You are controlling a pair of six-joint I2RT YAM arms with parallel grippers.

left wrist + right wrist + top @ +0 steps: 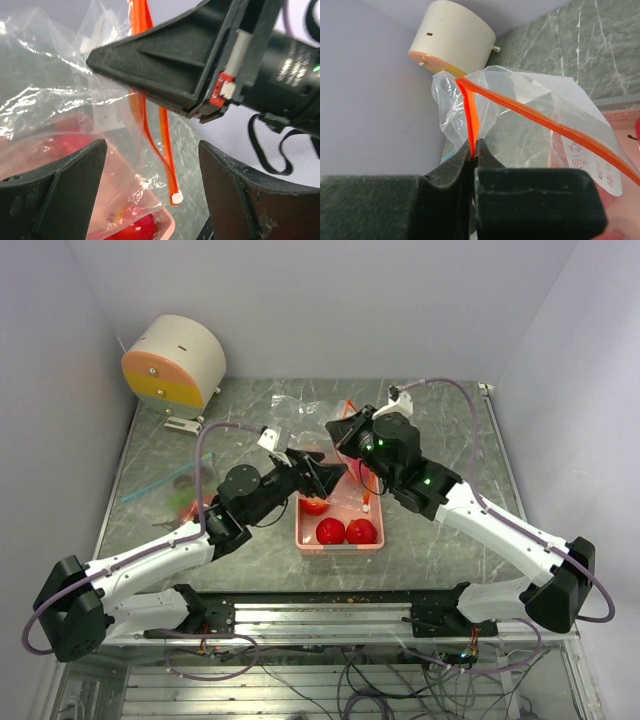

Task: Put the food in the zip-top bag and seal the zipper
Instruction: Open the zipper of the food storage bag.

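While the right gripper (474, 149) is pinched shut on the orange zipper strip (545, 125) of the clear zip-top bag (520, 95), holding the bag's mouth raised over the far end of the pink tray (340, 550), the left gripper (328, 477) stands just beside it with its fingers (60, 190) spread wide and nothing between them. The loose end of the zipper hangs between the two grippers. Three red apple-like balls (330, 531) lie in the tray, one directly under the left gripper and two at the near end, clear of the bag. Green toy food (182, 500) lies well apart at the left of the marbled table (450, 420). A cream and orange drum (175, 365) stands at the far left corner.
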